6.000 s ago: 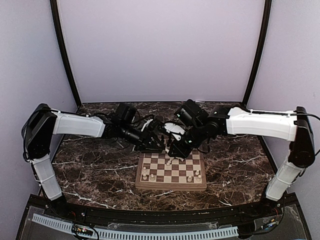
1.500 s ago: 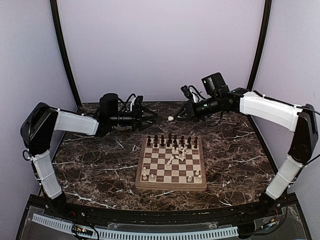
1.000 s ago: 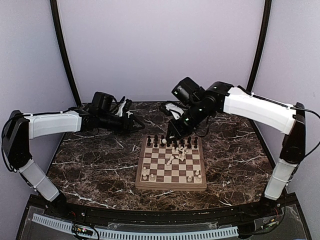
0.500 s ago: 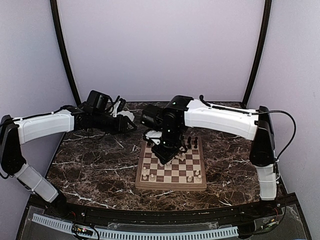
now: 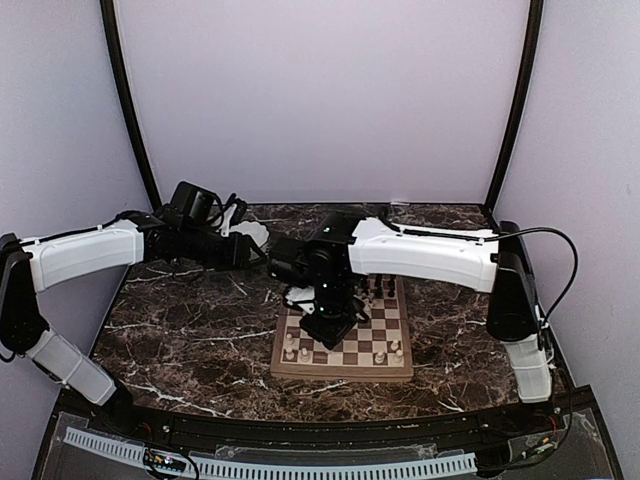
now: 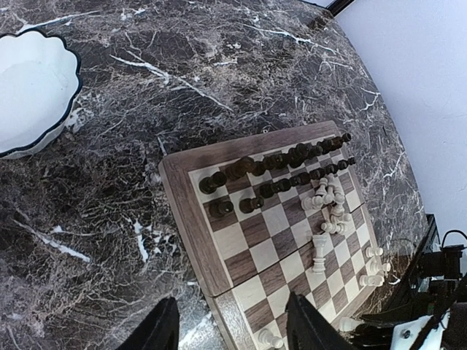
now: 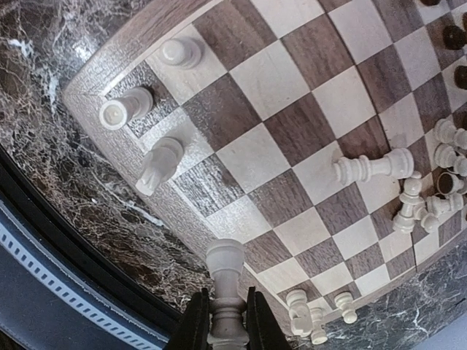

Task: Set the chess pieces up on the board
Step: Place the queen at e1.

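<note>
The board [image 5: 340, 372] lies mid-table. Dark chess pieces [image 6: 281, 157] stand in two rows along its far edge. Cream pieces lie in a heap [image 6: 330, 205] near the middle, and one lies alone [image 7: 372, 168]. A few cream pieces [image 7: 157, 164] stand at the near left corner and others at the near right corner [image 7: 306, 315]. My right gripper [image 7: 225, 300] is shut on a cream piece [image 7: 225, 259] and holds it above the board's near edge; in the top view it [image 5: 325, 322] hangs over the board's left half. My left gripper [image 6: 228, 310] is open and empty, above the table left of the board [image 6: 186, 211].
A white scalloped dish [image 6: 29, 95] sits on the marble table at the back left, beside my left gripper [image 5: 250, 255]. My right arm [image 5: 420, 255] stretches across the far part of the board. Purple walls close in the back and sides.
My right arm moved over the board toward its near edge, carrying the cream piece. My left arm drew back to the left, near the dish.
</note>
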`<control>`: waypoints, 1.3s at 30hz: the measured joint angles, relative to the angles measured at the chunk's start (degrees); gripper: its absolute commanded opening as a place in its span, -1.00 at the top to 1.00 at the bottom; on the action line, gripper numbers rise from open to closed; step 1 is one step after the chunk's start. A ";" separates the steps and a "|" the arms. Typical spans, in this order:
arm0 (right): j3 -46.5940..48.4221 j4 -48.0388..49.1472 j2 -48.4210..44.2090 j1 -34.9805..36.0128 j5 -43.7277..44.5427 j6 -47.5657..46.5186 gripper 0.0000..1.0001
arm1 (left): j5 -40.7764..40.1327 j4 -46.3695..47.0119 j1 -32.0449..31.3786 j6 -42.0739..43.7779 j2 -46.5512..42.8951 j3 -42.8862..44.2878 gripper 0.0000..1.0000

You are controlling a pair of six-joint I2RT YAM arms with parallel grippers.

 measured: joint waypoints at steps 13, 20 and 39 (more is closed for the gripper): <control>-0.17 -1.14 2.64 0.28 0.55 0.04 0.89 | -0.66 -1.70 0.04 -0.02 -2.08 -1.62 -0.05; -0.39 -1.07 3.85 0.28 0.48 0.00 0.81 | -0.68 -1.79 0.04 -0.02 -2.19 -2.38 -0.05; -0.63 -0.79 4.74 0.28 -0.35 -0.87 0.28 | -0.35 -1.81 0.04 0.00 -2.60 -3.08 -0.05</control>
